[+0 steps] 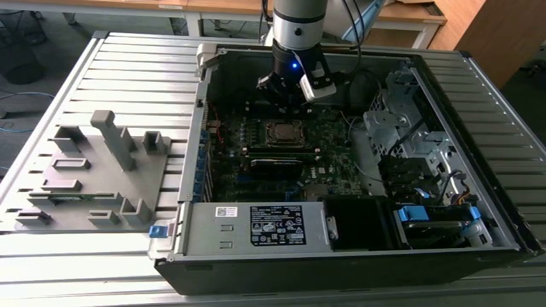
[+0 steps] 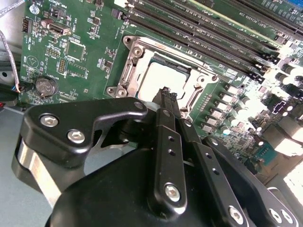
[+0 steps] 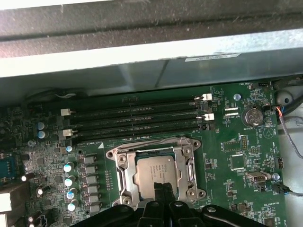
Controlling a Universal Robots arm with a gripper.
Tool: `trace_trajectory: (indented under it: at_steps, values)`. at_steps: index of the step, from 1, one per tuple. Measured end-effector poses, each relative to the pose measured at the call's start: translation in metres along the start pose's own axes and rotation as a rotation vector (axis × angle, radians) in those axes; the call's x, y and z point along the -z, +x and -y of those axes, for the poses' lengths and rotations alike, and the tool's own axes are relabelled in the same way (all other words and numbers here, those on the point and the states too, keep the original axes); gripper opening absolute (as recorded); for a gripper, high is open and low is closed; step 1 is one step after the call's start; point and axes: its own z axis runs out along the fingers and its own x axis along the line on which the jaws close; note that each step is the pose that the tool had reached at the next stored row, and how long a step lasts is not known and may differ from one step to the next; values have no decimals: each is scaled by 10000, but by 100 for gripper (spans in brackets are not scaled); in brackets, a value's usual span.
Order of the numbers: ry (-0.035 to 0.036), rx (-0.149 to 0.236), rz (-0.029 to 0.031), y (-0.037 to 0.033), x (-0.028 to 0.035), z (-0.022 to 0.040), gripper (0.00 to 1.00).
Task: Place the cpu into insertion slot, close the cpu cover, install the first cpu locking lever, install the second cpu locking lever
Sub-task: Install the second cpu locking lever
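A white printed label sits on the power supply housing at the case's front edge; its print is too small to read.

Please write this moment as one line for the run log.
cpu seated in insertion slot | cpu cover closed around it | gripper shut, empty, above socket edge

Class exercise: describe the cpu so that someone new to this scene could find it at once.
Inside the open computer case, look at the green circuit board, just below the gripper. The cpu sits in a silver-rimmed square socket beside long black memory slots; it alone is a flat grey metal square.
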Motion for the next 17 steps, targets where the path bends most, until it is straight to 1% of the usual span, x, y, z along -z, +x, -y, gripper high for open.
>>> trace_trajectory:
  at_steps: [6,17]
  values:
    - [-1,0,0,-1,0,11,11]
    - [0,0,-1,-2,15,11,11]
